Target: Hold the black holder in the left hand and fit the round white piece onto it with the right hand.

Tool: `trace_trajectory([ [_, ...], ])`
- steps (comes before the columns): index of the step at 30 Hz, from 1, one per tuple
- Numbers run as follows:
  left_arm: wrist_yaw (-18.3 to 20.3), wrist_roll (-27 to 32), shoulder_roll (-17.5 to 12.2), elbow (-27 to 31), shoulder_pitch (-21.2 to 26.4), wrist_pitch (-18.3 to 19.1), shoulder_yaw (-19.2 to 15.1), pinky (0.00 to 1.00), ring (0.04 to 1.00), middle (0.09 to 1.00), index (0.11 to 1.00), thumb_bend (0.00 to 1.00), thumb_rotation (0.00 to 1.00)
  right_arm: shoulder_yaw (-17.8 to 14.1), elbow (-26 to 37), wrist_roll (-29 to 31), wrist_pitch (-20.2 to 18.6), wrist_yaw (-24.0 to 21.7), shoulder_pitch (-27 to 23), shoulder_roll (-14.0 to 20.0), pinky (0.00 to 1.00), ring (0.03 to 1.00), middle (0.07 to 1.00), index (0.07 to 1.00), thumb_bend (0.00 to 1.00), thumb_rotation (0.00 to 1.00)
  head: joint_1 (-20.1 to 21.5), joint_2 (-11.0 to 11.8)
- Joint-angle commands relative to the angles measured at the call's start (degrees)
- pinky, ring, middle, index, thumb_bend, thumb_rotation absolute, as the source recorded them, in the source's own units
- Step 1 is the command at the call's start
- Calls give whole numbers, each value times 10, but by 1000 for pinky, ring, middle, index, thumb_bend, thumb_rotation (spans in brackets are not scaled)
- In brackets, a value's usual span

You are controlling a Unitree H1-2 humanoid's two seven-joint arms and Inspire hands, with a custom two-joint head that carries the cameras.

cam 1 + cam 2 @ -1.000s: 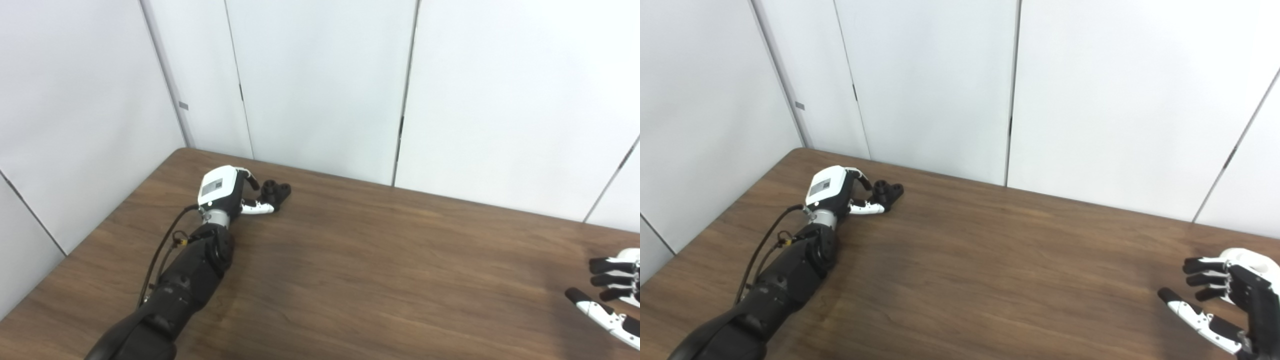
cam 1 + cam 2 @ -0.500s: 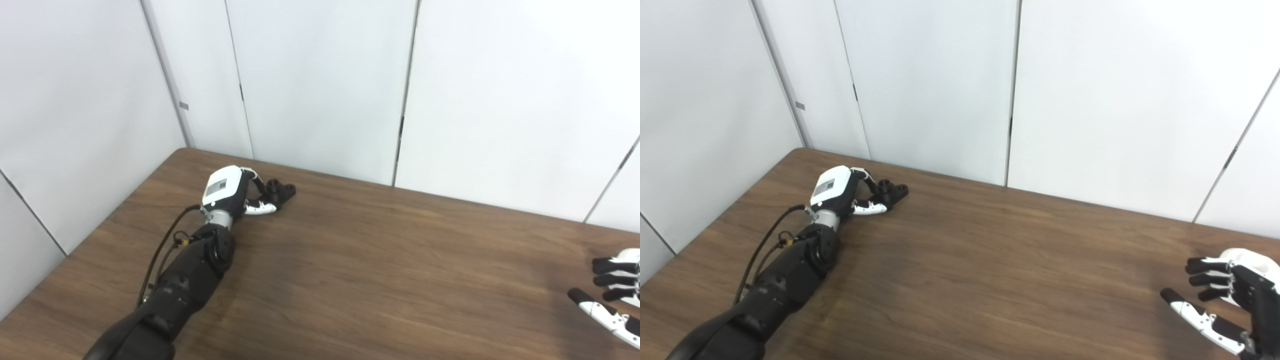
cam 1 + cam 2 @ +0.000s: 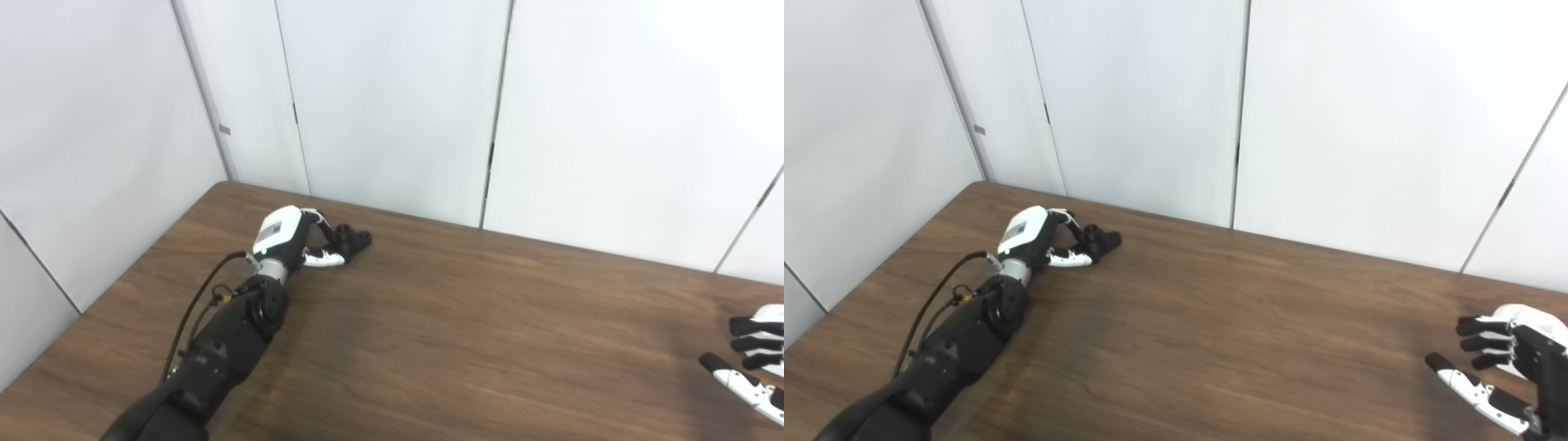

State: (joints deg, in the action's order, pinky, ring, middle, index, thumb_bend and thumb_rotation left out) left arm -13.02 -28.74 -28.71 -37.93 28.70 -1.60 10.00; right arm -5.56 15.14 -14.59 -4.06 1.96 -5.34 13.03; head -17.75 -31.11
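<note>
The black holder (image 3: 356,237) lies on the brown table (image 3: 465,318) near its far left corner, with round sockets on top. My left hand (image 3: 286,236) reaches it from the left. Its fingers curl over the holder's far side and its thumb lies along the near side, so it is shut on the holder, which stays low on the table. The round white piece (image 3: 1530,318) sits at the right edge of the table. My right hand (image 3: 1497,364) is open just in front of it, fingers spread, and hides part of it.
White wall panels (image 3: 392,110) stand close behind the table's far edge and along its left side. The left forearm (image 3: 226,337) with a black cable lies diagonally over the table's left part.
My left hand has slid a little to the right along the far edge, and the black holder has moved right with it. My right hand has drifted slightly right and down.
</note>
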Motion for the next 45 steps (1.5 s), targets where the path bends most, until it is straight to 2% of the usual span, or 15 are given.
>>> trace_trajectory([
  [1, 19, 5, -9, 15, 2, -11, 2, 778, 893, 839, 484, 525, 57, -4, 13, -1, 14, 3, -20, 8, 411, 535, 622, 496, 498, 126, 0, 0],
  [9, 33, 0, -10, 45, -11, -68, 11, 753, 861, 813, 481, 525, 58, -4, 14, 0, 12, 4, -20, 4, 419, 540, 623, 496, 498, 123, 1, -2],
  [16, 58, -14, -9, 86, -25, -93, 28, 735, 853, 816, 482, 524, 59, -4, 15, -2, 10, 4, -23, 4, 418, 541, 622, 496, 498, 127, 12, -6],
  [20, 65, -29, 0, 117, -37, -90, 39, 734, 839, 812, 483, 524, 60, -4, 13, -2, 12, 5, -25, 4, 417, 538, 622, 496, 498, 127, 14, -6],
  [28, 130, -13, 24, 184, -56, -88, 52, 775, 874, 821, 484, 524, 61, -4, 14, -6, 6, 5, -28, 3, 422, 541, 623, 496, 498, 126, 22, -8],
  [31, 138, -8, 36, 180, -59, -106, 56, 773, 872, 822, 484, 524, 65, -3, 12, -4, 11, 6, -28, -1, 419, 541, 624, 496, 498, 126, 33, -10],
  [36, 148, -14, 55, 167, -63, -141, 81, 767, 865, 832, 485, 523, 69, -2, 8, 4, 17, 5, -30, -5, 437, 551, 632, 496, 499, 122, 52, -14],
  [40, 161, -23, 69, 177, -71, -136, 100, 745, 867, 835, 485, 524, 70, 0, 0, 9, 34, 4, -30, -2, 474, 554, 626, 496, 497, 122, 64, -17],
  [43, 153, -30, 76, 167, -70, -161, 115, 723, 860, 830, 484, 524, 70, 2, -7, 4, 46, 7, -30, 0, 468, 547, 621, 496, 498, 125, 75, -20],
  [45, 158, -30, 82, 167, -70, -166, 123, 718, 859, 826, 483, 524, 70, 2, -10, 3, 55, 9, -31, 1, 461, 545, 620, 496, 498, 127, 81, -22],
])
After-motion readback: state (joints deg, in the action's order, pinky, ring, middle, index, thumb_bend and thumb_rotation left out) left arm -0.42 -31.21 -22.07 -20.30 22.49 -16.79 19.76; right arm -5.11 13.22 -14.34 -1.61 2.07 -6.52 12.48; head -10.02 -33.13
